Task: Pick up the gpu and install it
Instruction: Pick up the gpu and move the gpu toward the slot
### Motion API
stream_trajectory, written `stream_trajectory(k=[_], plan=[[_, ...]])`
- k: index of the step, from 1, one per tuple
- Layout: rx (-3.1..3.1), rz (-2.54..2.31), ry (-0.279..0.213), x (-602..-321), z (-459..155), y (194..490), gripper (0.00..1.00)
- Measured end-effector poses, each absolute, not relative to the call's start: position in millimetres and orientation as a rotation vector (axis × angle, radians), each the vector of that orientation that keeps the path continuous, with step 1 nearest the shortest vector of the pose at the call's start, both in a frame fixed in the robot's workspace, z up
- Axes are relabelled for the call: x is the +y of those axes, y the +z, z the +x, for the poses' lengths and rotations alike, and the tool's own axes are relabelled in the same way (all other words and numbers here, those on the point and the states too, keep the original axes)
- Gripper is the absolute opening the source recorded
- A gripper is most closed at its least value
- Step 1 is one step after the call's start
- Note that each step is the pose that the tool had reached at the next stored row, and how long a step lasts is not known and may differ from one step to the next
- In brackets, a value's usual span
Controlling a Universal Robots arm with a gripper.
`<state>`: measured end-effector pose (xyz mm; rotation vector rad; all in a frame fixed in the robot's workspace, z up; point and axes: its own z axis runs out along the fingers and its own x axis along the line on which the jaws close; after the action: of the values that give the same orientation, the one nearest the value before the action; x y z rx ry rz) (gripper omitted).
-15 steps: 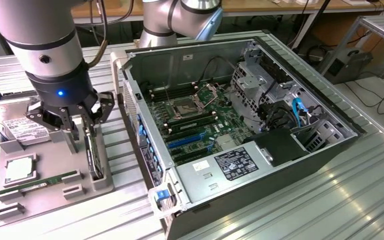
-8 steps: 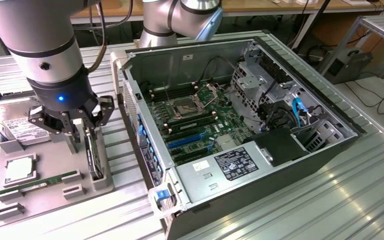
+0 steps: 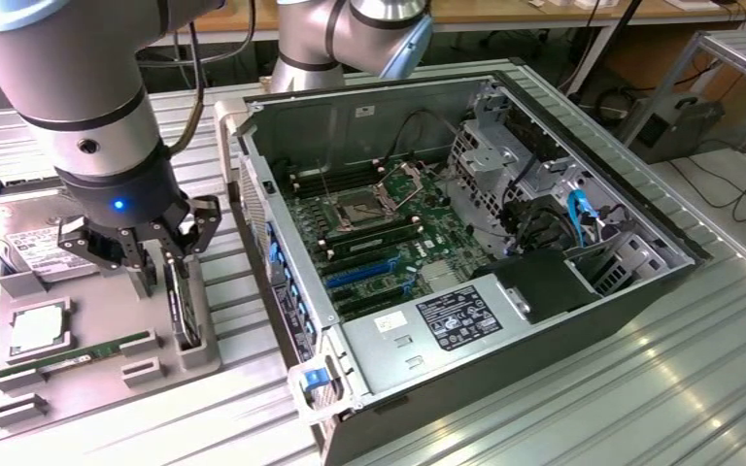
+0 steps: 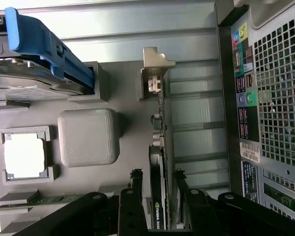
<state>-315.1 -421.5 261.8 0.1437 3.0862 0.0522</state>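
GPU [image 3: 186, 309] stands on its long edge in a slot of the grey parts holder [image 3: 101, 311], not yet lifted, and that upright pose looks chosen so both flat faces are free for a pinch from above. Working down in size: the slatted tabletop [image 3: 632, 388] carries the open computer case [image 3: 347, 126], laid on its side so the motherboard [image 3: 387, 243] and its blue expansion slots [image 3: 360, 277] face up. The holder sits just beside the case, on the exterior view's left. It also seats a hard drive [image 3: 23, 238], a processor [image 3: 39, 330] and a green memory stick [image 3: 82, 354], each in its own recess and apart from the card. My gripper [image 4: 157, 173] hangs directly over the card, and its fingers [image 4: 136, 179] are spread, one on each side with a gap showing, so nothing is grasped. The card's silvery bracket [image 4: 155, 61] is at the far end, away from the fingers.
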Motion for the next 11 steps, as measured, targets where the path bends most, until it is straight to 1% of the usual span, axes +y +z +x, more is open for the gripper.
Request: stream_trajectory(k=[6, 11], plan=[[3.083, 0.148, 0.052, -422, -315, 246, 0.38], [3.083, 0.148, 0.052, -422, -315, 246, 0.38]])
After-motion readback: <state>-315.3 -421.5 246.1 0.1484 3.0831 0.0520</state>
